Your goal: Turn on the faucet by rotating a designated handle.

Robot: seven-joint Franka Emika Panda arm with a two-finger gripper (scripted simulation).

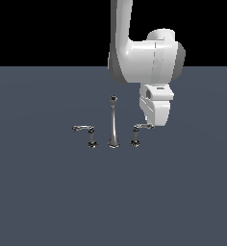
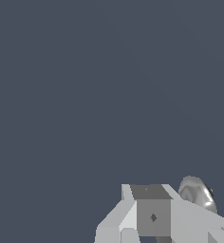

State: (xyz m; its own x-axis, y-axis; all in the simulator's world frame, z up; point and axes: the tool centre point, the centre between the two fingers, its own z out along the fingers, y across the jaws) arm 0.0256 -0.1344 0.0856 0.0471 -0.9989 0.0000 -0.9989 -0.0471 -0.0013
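bench (image 1: 48, 202): dark, bare but for the faucet (image 1: 113, 126) mid-scene | my pincer (image 1: 153, 124): at the lever tip of the designated handle (image 1: 136, 134), on the exterior view's right; can't tell if apart | step: engaging lever | next: sweep sideways to rotate it

I see a flat, matte slate-blue counter (image 1: 48, 202) filling the lower view, evenly lit, meeting a plain black backdrop (image 1: 48, 29) along a straight horizon.
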